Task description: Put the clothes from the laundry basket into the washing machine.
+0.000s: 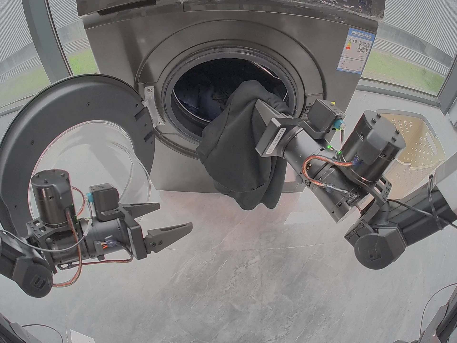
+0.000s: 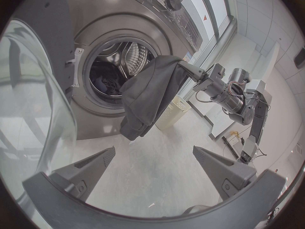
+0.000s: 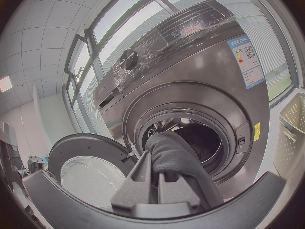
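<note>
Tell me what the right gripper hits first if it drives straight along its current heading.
Probably no hard stop: the right gripper, shut on the dark garment, points into the open drum of the washing machine. First contact looks like the dark clothes already inside; depth is unclear.

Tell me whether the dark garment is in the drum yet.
Out. The dark grey cloth garment hangs from the shut right tool before the grey washing machine, draping below its opening.
</note>
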